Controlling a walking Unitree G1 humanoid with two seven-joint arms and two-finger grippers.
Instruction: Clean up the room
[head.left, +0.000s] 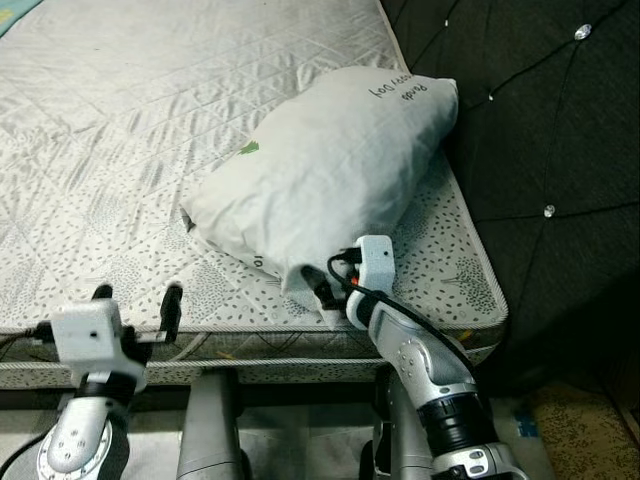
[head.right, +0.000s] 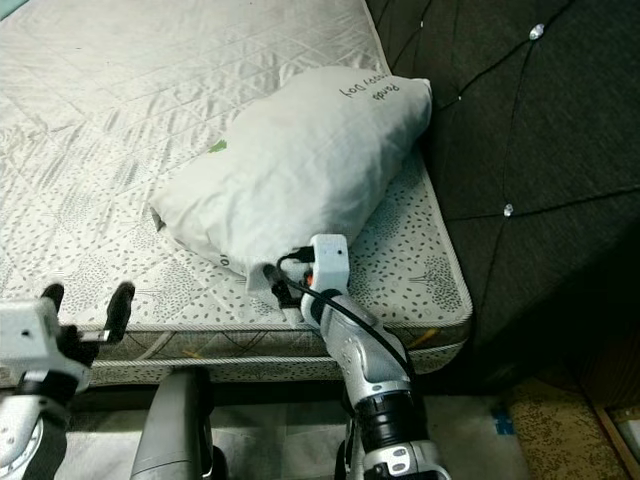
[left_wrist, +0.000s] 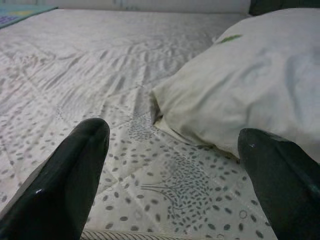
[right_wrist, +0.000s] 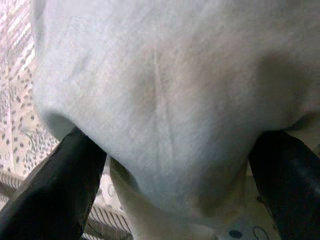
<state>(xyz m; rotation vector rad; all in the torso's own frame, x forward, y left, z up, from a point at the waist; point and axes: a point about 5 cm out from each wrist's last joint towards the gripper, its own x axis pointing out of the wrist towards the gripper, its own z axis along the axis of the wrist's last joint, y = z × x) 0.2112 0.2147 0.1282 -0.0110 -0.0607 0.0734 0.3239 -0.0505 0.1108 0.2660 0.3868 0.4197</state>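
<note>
White pillow (head.left: 330, 170), upside-down black lettering unreadable, near corner between right end effector's open fingers.

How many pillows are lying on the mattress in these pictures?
1. The pillow lies on the mattress near its corner beside the dark headboard; the right gripper is at its near corner.

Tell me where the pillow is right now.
The pillow lies on the mattress near its right edge, beside the dark tufted headboard. Its near corner sits between the right gripper fingers at the bed's front edge.
</note>
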